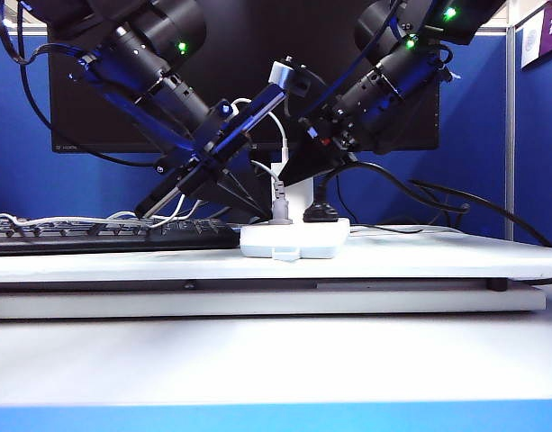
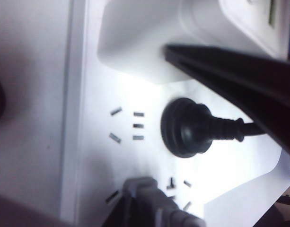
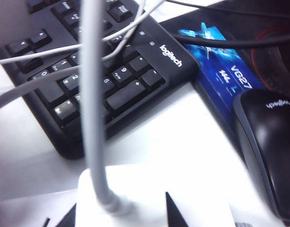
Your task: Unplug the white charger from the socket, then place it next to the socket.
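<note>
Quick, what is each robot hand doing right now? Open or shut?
Left gripper, above the socket: one jaw beside the white charger; cannot tell.
Right gripper, above the socket too: only jaw tips show; partly open.

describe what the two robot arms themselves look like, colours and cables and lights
Both arms are black, built from chunky round segments. The left arm shows a green light, a blue glow near its wrist and black cables looping off it. The right arm shows green lights, a small red detail near the wrist and black cabling. The left gripper has flat black tapering jaws; the right gripper shows only dark pointed tips.
</note>
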